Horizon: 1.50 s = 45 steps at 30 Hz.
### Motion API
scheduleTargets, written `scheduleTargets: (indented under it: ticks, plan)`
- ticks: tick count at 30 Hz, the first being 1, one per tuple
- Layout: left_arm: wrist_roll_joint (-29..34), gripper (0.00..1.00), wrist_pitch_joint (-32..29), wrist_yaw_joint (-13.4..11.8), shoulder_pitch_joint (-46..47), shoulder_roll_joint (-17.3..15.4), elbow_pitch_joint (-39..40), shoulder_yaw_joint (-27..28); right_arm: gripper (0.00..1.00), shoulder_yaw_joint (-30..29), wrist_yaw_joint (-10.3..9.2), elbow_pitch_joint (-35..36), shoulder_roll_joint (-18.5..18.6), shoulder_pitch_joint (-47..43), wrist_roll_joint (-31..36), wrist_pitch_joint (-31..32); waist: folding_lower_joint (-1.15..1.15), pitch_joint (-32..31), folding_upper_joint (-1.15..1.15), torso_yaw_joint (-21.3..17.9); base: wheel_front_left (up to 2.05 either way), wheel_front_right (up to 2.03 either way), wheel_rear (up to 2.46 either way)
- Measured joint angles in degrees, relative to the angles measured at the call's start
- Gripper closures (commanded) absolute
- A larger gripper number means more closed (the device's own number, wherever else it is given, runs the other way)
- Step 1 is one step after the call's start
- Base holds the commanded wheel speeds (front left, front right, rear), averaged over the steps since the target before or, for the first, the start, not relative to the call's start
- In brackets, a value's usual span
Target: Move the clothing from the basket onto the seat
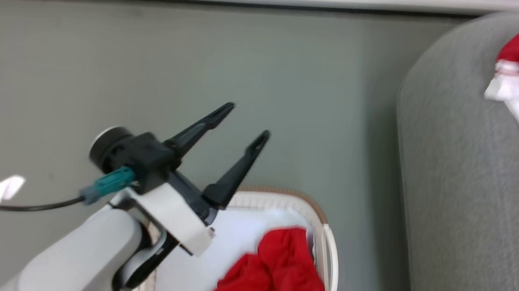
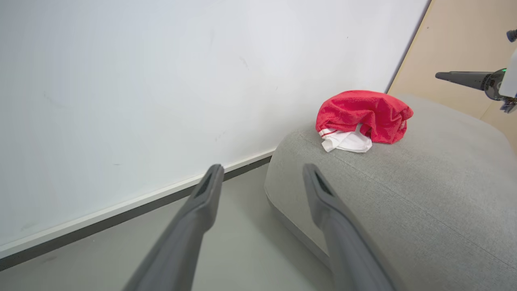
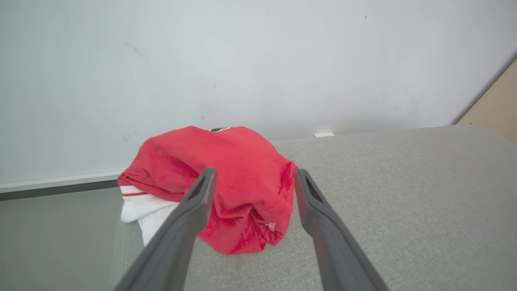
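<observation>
Left gripper (image 1: 248, 120) hung over the basket (image 1: 331, 261) at lower centre, jaws wide, holding nothing. Right gripper (image 3: 255, 172) was spread wide too, pointed at the red clothing (image 3: 238, 161) on the grey seat (image 3: 404, 194) by the white wall (image 3: 242, 60). The head view caught a second red garment (image 1: 274, 283) in the basket, on grey floor (image 1: 95, 62).

On the left pincer (image 1: 248, 120): two long matt-black fingers (image 1: 197, 129) tapering to slim tips, with a shallow slot near each end. Black wrist block (image 1: 150, 159). Round black cap (image 1: 106, 144), pale-faced, at its 9 o'clock. Teal connector (image 1: 110, 183) at 7 o'clock, feeding a thin black cable (image 1: 31, 207). White bracket (image 1: 175, 215) beneath. Forearm (image 1: 80, 257) smooth, pale grey. The right pincer (image 3: 254, 173) has matching dark fingers.
</observation>
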State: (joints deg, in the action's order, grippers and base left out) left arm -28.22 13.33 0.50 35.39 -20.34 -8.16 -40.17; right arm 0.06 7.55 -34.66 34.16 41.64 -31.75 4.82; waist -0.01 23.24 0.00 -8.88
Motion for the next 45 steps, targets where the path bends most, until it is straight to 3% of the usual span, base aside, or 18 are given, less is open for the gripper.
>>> scheduleTargets:
  ticks: [9, 15, 28, 34, 45]
  plan:
    - [-3.2, 0.0, 1.07, -4.47, -5.61, -1.93, -0.27, 5.66, 0.0, 1.96, 0.0, 14.84, -0.3, -8.6, -5.08, 0.65, -0.01, -11.2, 0.0, 2.18, 0.0, 0.0, 0.0]
    - [-4.99, 0.0, 1.43, -7.2, -11.08, -3.3, 0.71, 9.23, 0.0, 3.36, 0.0, 22.04, -2.59, -14.62, -2.45, 0.86, -0.01, -17.19, 0.0, 4.45, 0.0, 0.0, 0.0]
    - [-5.11, 0.0, 1.76, -12.57, -25.83, -3.44, 5.69, 18.55, 0.0, 1.97, 0.0, 32.82, -17.94, -33.22, 7.28, -7.36, -0.01, -24.26, 0.0, 8.45, 0.0, 0.0, 0.0]
    - [-1.56, 0.0, 1.79, -11.02, -33.22, -0.64, 7.26, 25.27, 0.0, 4.44, 0.0, 31.81, -24.19, -38.97, 10.49, -14.3, 0.0, -24.45, 0.0, 8.32, 0.0, 0.0, 0.0]
    - [4.16, 0.0, 1.79, -3.99, -40.9, 7.1, 6.19, 32.41, 0.0, 5.23, 0.0, 27.98, -27.74, -43.71, 11.52, -18.5, 0.0, -24.6, 0.0, 7.95, 0.0, 0.0, 0.0]
